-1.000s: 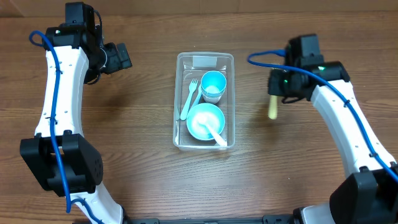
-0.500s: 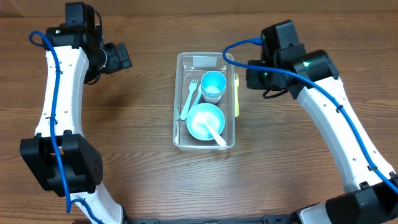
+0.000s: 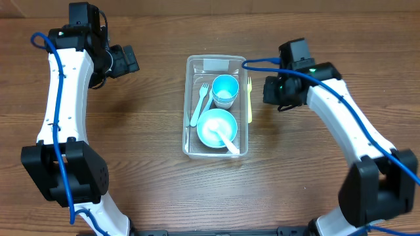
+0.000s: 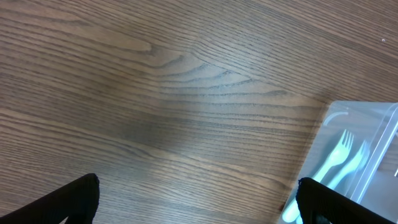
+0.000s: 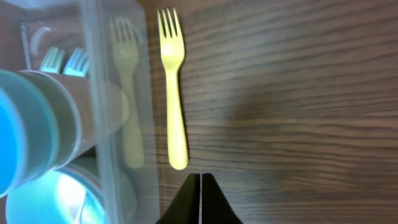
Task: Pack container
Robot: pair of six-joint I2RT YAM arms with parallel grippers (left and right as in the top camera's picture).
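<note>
The container [image 3: 241, 63] is a clear rectangular bin in the middle of the table, also at the left of the right wrist view [image 5: 118, 93]. It holds a teal fork [image 3: 199, 103], a teal cup [image 3: 225, 90] and a teal bowl [image 3: 216, 127] with a white spoon [image 3: 228, 141]. A yellow fork [image 3: 249, 99] lies on the wood just outside the bin's right wall, tines away from me [image 5: 173, 87]. My right gripper [image 5: 200, 177] [image 3: 270, 92] is shut and empty above the table, just behind the fork's handle end, right of the bin. My left gripper [image 4: 199, 205] is open and empty at the far left [image 3: 130, 60].
Bare wooden tabletop [image 3: 131, 164] surrounds the bin on all sides. The left wrist view shows the bin's corner [image 4: 360, 124] with the teal fork behind its wall. Blue cables run along both white arms.
The right gripper carried the yellow fork leftward to the bin's right wall, let it go on the table, then closed and drew back to the right. The left arm stayed still.
</note>
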